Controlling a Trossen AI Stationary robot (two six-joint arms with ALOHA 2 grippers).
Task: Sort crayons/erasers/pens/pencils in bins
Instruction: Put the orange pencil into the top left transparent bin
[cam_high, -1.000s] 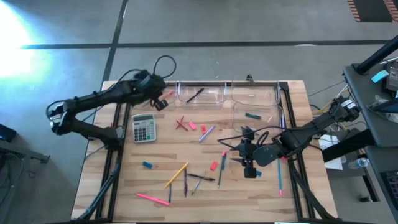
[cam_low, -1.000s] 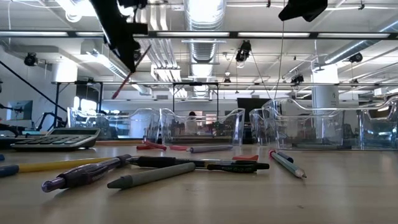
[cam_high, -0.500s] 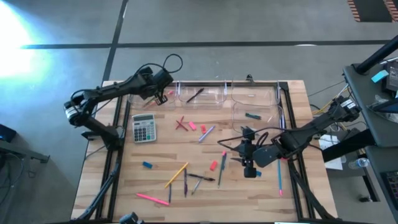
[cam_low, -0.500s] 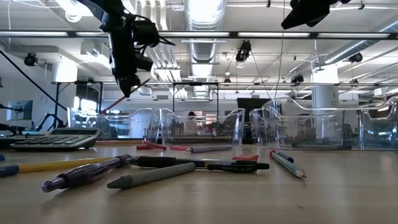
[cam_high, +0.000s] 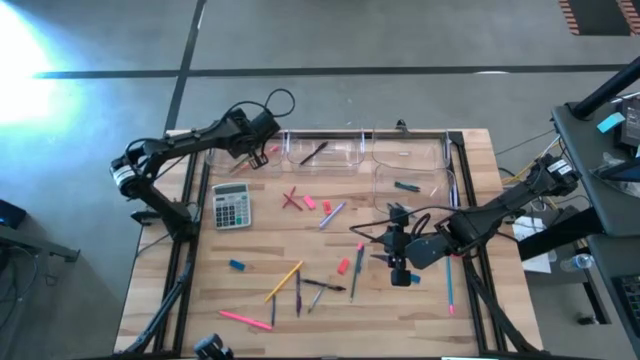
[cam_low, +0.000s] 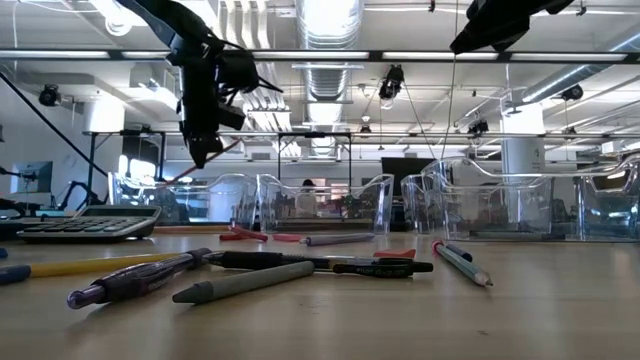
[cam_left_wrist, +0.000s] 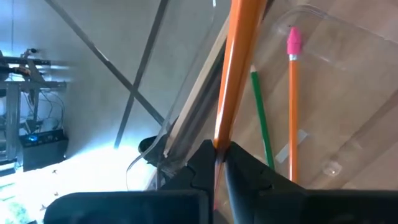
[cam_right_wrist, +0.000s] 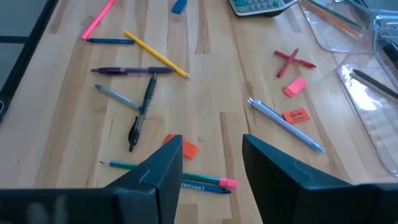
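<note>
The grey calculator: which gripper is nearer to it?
Left. The left gripper hangs just behind the calculator, holding an orange pencil. The right gripper is far across the table.

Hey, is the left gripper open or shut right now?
Shut. The left wrist view shows the left gripper clamped on an orange pencil, above a bin holding two pencils.

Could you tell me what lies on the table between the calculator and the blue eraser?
Nothing: in the high view the wood between the calculator and the blue eraser is bare.
</note>
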